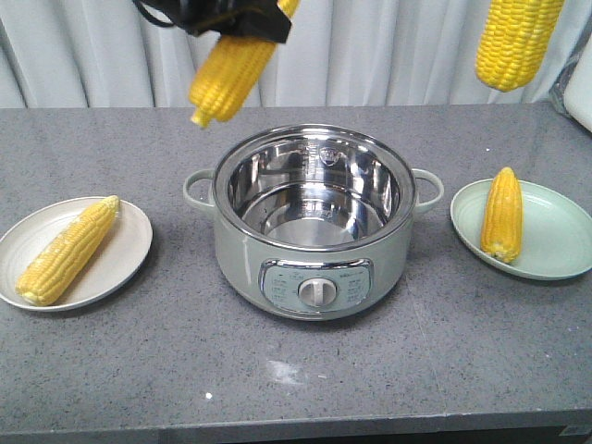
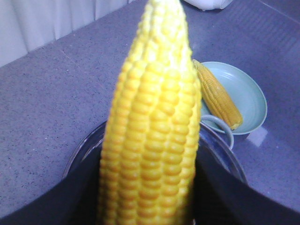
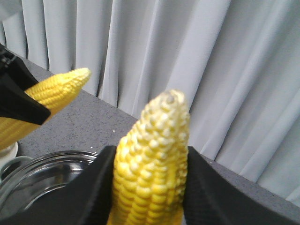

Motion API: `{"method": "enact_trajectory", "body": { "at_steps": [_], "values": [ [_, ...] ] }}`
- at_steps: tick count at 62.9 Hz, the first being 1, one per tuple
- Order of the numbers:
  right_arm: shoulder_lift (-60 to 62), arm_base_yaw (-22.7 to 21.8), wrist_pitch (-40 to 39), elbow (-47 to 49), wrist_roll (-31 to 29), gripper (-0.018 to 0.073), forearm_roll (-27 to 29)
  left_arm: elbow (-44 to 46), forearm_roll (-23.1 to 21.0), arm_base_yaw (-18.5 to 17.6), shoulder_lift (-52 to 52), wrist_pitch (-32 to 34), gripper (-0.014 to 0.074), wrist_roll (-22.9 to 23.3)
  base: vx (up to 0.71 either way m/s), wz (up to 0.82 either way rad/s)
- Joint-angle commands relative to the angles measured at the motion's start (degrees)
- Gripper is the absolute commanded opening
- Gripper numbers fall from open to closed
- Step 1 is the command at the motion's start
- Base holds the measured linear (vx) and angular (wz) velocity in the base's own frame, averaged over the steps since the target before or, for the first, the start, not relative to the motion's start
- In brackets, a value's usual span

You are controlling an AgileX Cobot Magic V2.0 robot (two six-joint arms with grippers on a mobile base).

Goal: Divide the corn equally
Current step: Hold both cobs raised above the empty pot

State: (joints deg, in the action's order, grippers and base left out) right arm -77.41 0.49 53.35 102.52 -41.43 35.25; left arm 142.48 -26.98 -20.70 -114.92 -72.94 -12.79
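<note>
Four bright yellow husked corn cobs (image 1: 231, 69); two round plates, a cream plate (image 1: 129, 242) left, a pale green plate (image 1: 555, 231) right; one pale green steel-lined electric pot (image 1: 240, 254).

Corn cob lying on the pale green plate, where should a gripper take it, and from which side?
Grip the yellow corn cob at its thick middle, from straight above, jaws closing across its width. It lies flat on the pale green plate, tip toward the curtain, both long sides exposed.

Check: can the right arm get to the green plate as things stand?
Probably yes. The right claw and its held cob hang roughly above the green plate, nothing between. The resting cob lies left of centre, leaving bare plate beside it.
</note>
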Motion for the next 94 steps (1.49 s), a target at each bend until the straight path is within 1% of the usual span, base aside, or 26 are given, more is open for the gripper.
{"method": "enact_trajectory", "body": {
  "at_steps": [1,8,17,25,32,44,94],
  "values": [
    [1.06,-0.28,-3.4,1.5,0.22,-0.0006,1.54,1.74,-1.11,-0.16,5.38,1.12,-0.0008,3.93,0.0,0.0],
    [1.06,-0.28,-3.03,1.5,0.22,-0.0006,1.54,1.72,-1.16,-0.16,7.34,1.12,-0.0008,8.85,0.0,0.0],
    [1.06,-0.28,-2.75,1.5,0.22,-0.0006,1.54,1.72,-1.14,-0.16,9.31,1.12,-0.0008,12.79,0.0,0.0],
    [1.06,-0.28,-2.28,1.5,0.29,-0.0006,1.54,1.68,-1.43,-0.34,10.48,1.12,-0.0008,12.79,0.0,0.0],
    [1.06,-0.28,-1.97,1.5,0.29,-0.0006,1.54,1.68,-2.8,-0.34,11.95,1.12,-0.0008,12.79,0.0,0.0],
    [1.06,-0.28,-2.01,1.5,0.29,-0.0006,1.54,1.68,-2.68,-0.34,13.27,1.16,-0.0006,12.79,0.0,0.0],
    [1.06,-0.28,-2.07,1.5,0.29,-0.0006,1.54,1.68,-2.68,-0.34,13.16,1.16,-0.0006,12.79,0.0,0.0]
  ]
}}
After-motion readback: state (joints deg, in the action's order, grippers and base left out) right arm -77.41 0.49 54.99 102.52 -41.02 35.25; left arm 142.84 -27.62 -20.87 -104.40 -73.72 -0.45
